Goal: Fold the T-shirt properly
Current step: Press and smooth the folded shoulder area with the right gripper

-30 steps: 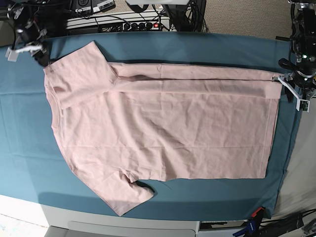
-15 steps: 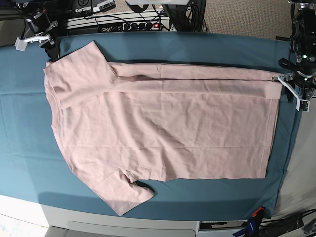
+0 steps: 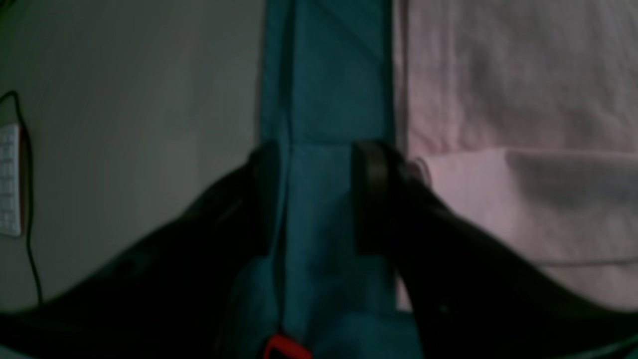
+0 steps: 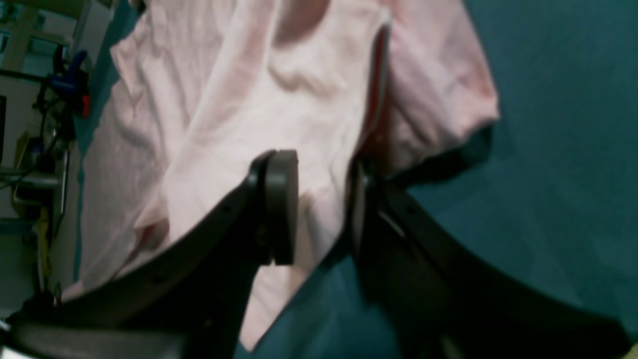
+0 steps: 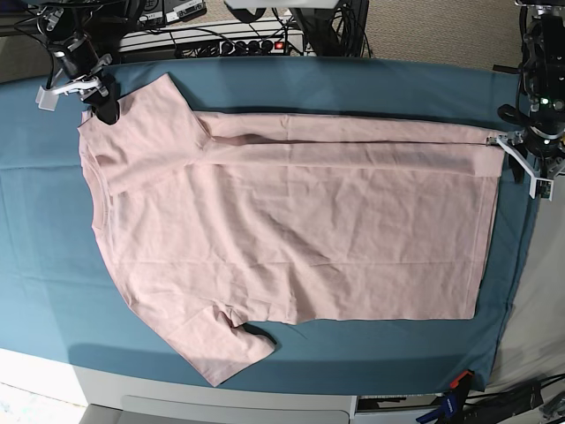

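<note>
table: teal cloth (image 5: 35,221) | behind: power strip (image 5: 238,42), cables | floor: beige carpet (image 5: 441,31)

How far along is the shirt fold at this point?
Early. Done: the far long edge of the T-shirt is folded inward in a strip, with that sleeve still sticking out past the folded edge. In hand: the right tool is at the shoulder corner and the left tool at the hem corner; both are open and hold nothing. Left: the near sleeve is still spread on the teal cloth, and the lengthwise folds remain.
</note>
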`<state>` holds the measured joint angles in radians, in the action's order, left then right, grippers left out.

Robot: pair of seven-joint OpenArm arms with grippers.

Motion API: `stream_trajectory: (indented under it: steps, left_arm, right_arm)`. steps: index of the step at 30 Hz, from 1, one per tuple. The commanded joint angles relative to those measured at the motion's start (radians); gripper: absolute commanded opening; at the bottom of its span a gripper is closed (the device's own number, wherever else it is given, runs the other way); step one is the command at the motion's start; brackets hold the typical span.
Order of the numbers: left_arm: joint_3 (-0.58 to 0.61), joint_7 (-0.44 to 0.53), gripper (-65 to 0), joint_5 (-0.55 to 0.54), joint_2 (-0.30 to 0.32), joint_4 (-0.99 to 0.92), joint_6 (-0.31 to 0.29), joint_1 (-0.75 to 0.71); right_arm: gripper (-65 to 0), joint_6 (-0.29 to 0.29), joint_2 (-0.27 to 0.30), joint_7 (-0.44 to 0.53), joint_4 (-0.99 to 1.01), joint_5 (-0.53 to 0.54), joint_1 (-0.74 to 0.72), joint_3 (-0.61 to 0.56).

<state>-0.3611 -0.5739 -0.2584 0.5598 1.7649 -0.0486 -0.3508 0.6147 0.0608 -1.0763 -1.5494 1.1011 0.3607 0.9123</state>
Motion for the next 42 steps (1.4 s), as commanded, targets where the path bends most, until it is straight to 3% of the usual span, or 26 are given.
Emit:
stream_trajectory:
  steps: [1, 4, 7, 8, 11, 16, 23, 30, 37, 42]
  left_arm:
    - [-0.008, 0.022, -40.1, 0.004, 0.019, 0.013, 0.007, 0.008]
    - [-0.008, 0.022, -40.1, -0.005, 0.019, 0.013, 0.007, 0.008]
    - [-0.008, 0.021, -40.1, -0.014, 0.019, 0.013, 0.007, 0.008]
    - [-0.008, 0.022, -40.1, -0.014, 0.019, 0.013, 0.007, 0.008]
    - [-0.008, 0.022, -40.1, -0.014, 0.019, 0.013, 0.007, 0.008]
    - [-0.008, 0.022, -40.1, -0.014, 0.019, 0.013, 0.007, 0.008]
    - [-0.008, 0.022, -40.1, -0.014, 0.019, 0.013, 0.007, 0.008]
    - [-0.008, 0.022, -40.1, -0.014, 0.019, 0.013, 0.007, 0.008]
    - [-0.008, 0.022, -40.1, -0.014, 0.019, 0.013, 0.007, 0.008]
    - [-0.008, 0.022, -40.1, -0.014, 0.019, 0.013, 0.004, 0.008]
  right_arm:
    - [-47.6, 0.010, 0.014, 0.014, -0.014, 0.025, 0.002, 0.003]
    - [-50.5, 0.010, 0.014, 0.017, -0.014, 0.025, 0.002, 0.003]
    - [-63.3, 0.010, 0.014, 0.023, -0.014, 0.039, 0.001, 0.003]
    - [-65.0, 0.010, 0.014, 0.022, -0.014, 0.050, -0.006, 0.003]
    - [-65.0, 0.011, 0.014, 0.022, -0.014, 0.062, -0.033, 0.003]
    - [-65.0, 0.064, 0.014, 0.022, -0.014, 0.062, -0.101, -0.021]
    - [-65.0, 0.083, 0.014, 0.023, -0.014, 0.049, -0.204, -0.207]
    - [-65.0, 0.083, 0.014, 0.105, -0.014, -0.104, -0.313, -0.351]
    - [-65.0, 0.083, 0.014, 0.220, -0.014, -0.269, -0.385, -0.362]
    - [-65.0, 0.083, 0.014, 0.249, -0.014, -0.317, -0.409, -0.362]
